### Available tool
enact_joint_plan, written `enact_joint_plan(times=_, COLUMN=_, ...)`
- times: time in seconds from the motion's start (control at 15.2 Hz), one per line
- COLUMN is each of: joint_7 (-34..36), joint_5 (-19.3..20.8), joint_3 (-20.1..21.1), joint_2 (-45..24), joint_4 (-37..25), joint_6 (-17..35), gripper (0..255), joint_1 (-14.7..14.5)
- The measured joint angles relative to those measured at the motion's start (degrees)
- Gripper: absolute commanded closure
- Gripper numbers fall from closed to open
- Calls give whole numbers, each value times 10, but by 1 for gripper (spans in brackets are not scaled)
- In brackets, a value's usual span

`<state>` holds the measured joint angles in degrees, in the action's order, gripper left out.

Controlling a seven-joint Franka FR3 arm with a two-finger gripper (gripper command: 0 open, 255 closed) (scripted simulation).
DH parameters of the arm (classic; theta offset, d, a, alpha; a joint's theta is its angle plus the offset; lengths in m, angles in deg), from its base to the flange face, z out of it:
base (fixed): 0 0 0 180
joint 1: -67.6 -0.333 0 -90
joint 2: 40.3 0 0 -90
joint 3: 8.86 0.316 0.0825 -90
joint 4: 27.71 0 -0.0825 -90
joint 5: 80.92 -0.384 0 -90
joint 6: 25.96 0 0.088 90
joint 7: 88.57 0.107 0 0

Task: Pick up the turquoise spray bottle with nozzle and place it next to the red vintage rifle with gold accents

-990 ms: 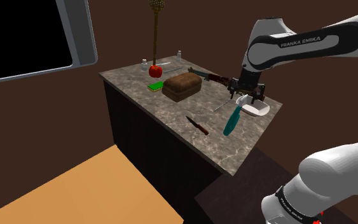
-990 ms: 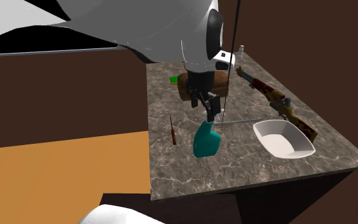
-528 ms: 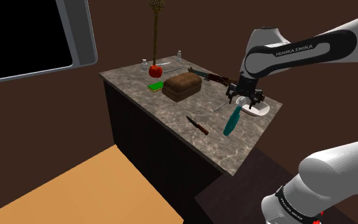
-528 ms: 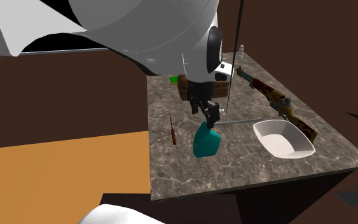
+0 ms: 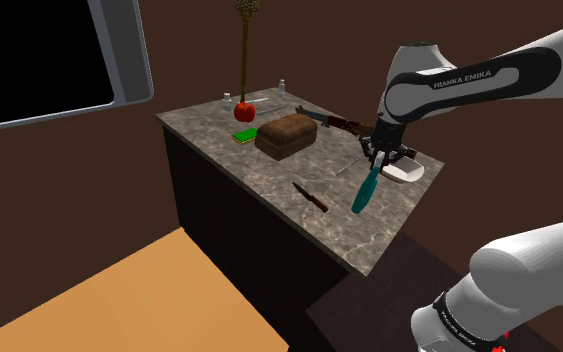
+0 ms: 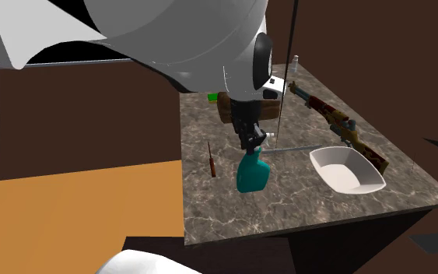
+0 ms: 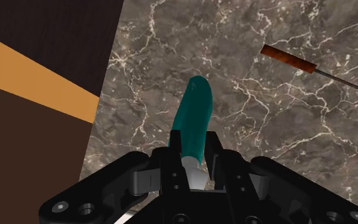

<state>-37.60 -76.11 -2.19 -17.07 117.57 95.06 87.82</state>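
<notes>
Pinching the teal spray bottle [image 6: 252, 173] by its top, the black gripper [image 6: 252, 144] holds it at the marble counter [image 6: 303, 204], between a knife [image 6: 210, 159] and a white bowl [image 6: 347, 170], apart from the rifle [image 6: 338, 124].

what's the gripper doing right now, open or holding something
gripper: shut, fingers clasped on the neck of the turquoise spray bottle

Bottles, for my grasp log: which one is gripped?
The turquoise spray bottle, clasped in the gripper; the small pale bottle stands free at the counter's back.
</notes>
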Motion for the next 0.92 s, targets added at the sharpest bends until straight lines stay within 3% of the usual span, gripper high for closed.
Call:
enact_joint_plan(times=0.46, joint_7=0, joint_5=0, joint_3=0, joint_2=0, joint_4=0, joint_6=0, gripper=255, joint_1=0)
enact_joint_plan(times=0.92, joint_7=-7, joint_5=-3, joint_3=-2, joint_2=18, joint_4=-32, joint_6=-49, gripper=255, joint_1=-1)
